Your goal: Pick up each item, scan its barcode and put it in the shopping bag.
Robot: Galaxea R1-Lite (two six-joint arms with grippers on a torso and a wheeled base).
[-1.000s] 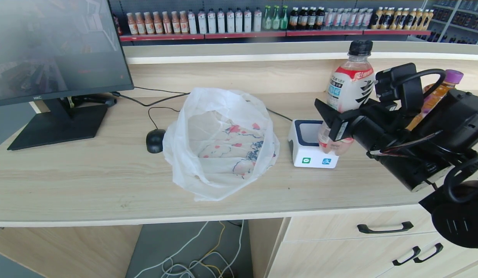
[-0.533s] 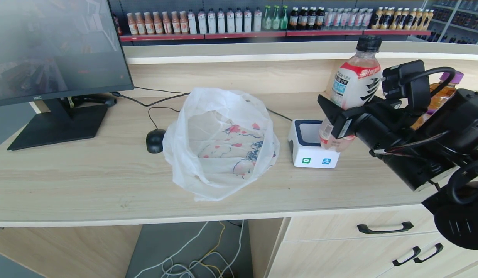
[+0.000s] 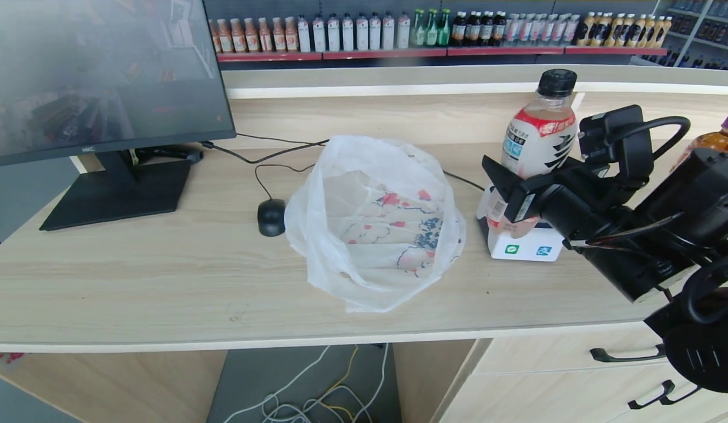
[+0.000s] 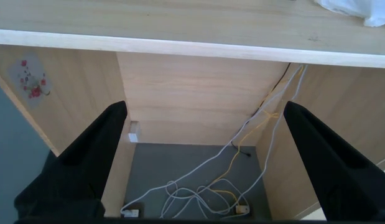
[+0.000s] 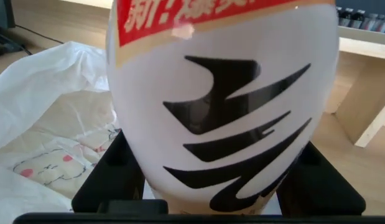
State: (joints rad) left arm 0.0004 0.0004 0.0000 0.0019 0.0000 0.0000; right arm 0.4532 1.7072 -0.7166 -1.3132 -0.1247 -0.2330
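**Checkout station – items placed relative to the scanner**

- Scanner [image 3: 525,249]: small white box on the pale wood-grain worktop [image 3: 134,276]. Its front face carries two small square icons, one green and one blue. Its top is mostly hidden behind the bottle.
- Clear plastic bottle with a black cap and pinkish drink [image 3: 537,141]: upright, directly over the scanner's top. Whether its base touches the scanner cannot be told. The label has a red band with white characters, a white body with black swept stripes and a small blue panel. The characters are cut off in the right wrist view [image 5: 223,112].
- Right hand [image 3: 528,191]: pinching the bottle's lower body, one black finger on each side, just above the scanner.
- White translucent plastic shopping bag [image 3: 375,223]: mouth open, just to the scanner's left. It shows a red-and-blue printed pattern too crumpled to make out.
- Black computer mouse [image 3: 271,216]: beyond the bag, farther left of the scanner.
- Dark flat monitor on a black stand [image 3: 99,76]: far left of the scanner. Its screen shows only dim reflections, and the small logo is too small to tell.
- Orange-drink bottle with a purple cap [image 3: 719,138]: right of the scanner, largely hidden by the right arm.
- Red-edged shelf of bottled drinks [image 3: 434,29]: well behind the scanner, labels unreadable.
- Left hand [image 4: 198,168]: fingers spread wide, below the worktop's front edge, above loose white and yellow cables [image 4: 204,186].
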